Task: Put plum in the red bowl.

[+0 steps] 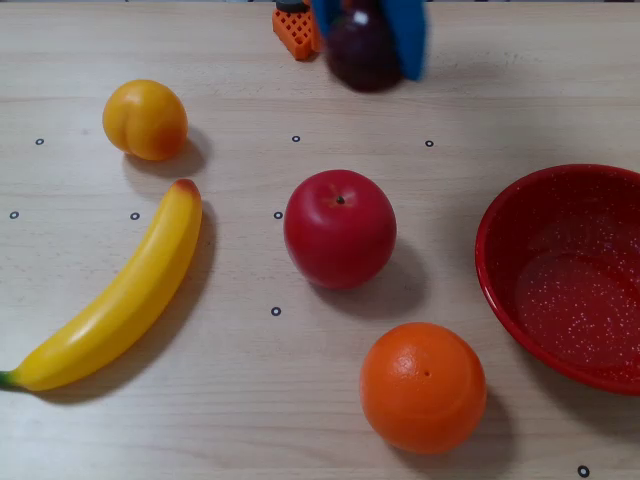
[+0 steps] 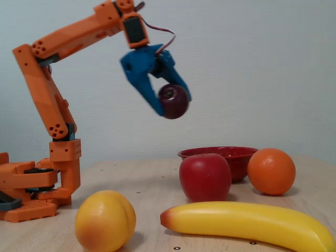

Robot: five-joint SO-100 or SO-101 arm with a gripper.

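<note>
Risk check, judged from this moment: the small, glossy, dark purple-maroon plum point(image 2: 174, 101) hangs high above the pale wooden worktop point(image 1: 240, 380), carried in the blue two-finger hand point(image 2: 170, 105), and the large glossy red bowl with white speckles inside point(image 1: 565, 275) is well apart from it, at the right edge of the overhead view. A smooth round fruit pinched between two hard fingers could slip or roll out during the swing toward the bowl; a drop from this height would likely bounce and roll among the other fruit. The big bright red apple point(image 1: 340, 228) and the round orange fruit point(image 1: 423, 387) sit on the worktop to the left of the bowl in the overhead view, so a low transit path straying that way could clip them; keeping height until over the bowl looks safer. Releasing too near the rim could send the plum off the edge. Hand state: fingers partly closed, spread just to the plum's width, one blue finger point(image 2: 143, 89) on each side of it, gripping the plum and touching nothing else. In the overhead view the plum point(image 1: 362, 50) shows at the top edge, partly covered by the blue hand point(image 1: 372, 40). The yellow-orange peach-like fruit point(image 1: 145, 119) and long yellow banana point(image 1: 120, 290) lie far off to the left of that view, out of the way.
</note>
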